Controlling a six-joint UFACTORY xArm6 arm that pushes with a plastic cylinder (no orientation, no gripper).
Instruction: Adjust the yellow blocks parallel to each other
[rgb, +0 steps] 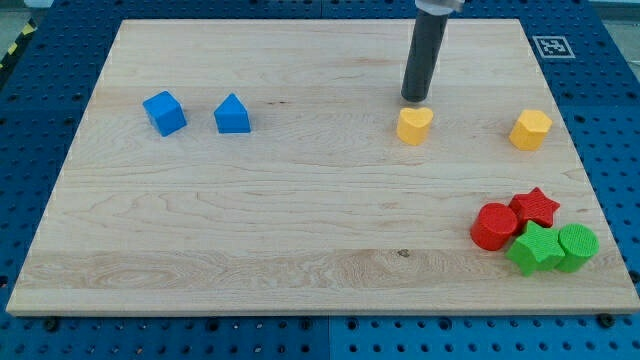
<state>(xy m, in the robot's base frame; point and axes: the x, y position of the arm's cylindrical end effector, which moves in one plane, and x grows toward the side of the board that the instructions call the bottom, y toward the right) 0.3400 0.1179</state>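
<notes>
The yellow heart block (414, 125) sits about a third of the way down the wooden board (250, 260), right of the middle. My tip (414, 99) rests just behind it, maybe touching, ready to nudge it. I have no claw to open or close (only a rod). The yellow hexagon block (530, 129) waits near the right edge, about level with it. The blue, red and green blocks sit well apart.

my tip (413, 99) just above yellow heart block (414, 125), yellow hexagon block (530, 129) well right
</notes>
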